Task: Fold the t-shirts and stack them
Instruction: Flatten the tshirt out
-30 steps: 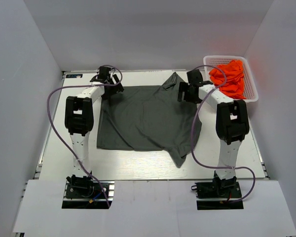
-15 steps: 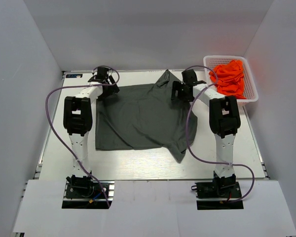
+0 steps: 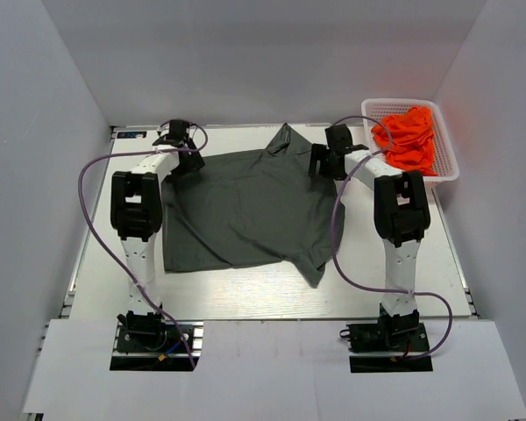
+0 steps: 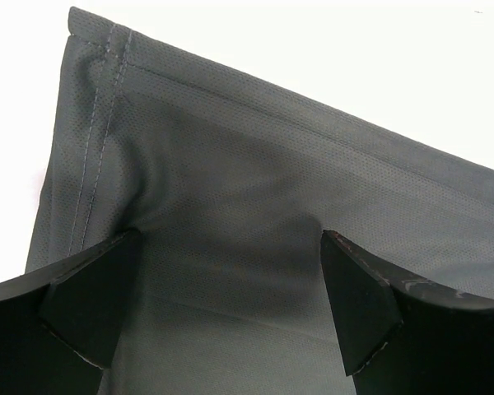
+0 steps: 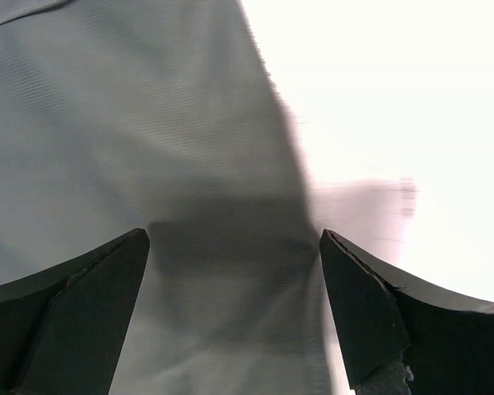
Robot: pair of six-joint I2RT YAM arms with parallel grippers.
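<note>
A dark grey t-shirt (image 3: 245, 206) lies spread on the white table, one sleeve pointing to the back (image 3: 285, 139) and one to the front (image 3: 314, 274). My left gripper (image 3: 177, 140) is open over the shirt's far left corner. In the left wrist view its gripper (image 4: 230, 239) straddles the hemmed grey cloth (image 4: 272, 148). My right gripper (image 3: 324, 158) is open at the shirt's far right edge. In the right wrist view its gripper (image 5: 233, 239) straddles the cloth edge (image 5: 132, 123). Bright orange t-shirts (image 3: 408, 136) lie heaped in a basket.
A white mesh basket (image 3: 447, 162) stands at the back right corner, just right of the right arm. White walls close in the table (image 3: 245, 294) on three sides. Purple cables loop from both arms.
Both grippers have moved a little to the left, and the grey shirt has shifted left with them. Its back sleeve has slid left too.
</note>
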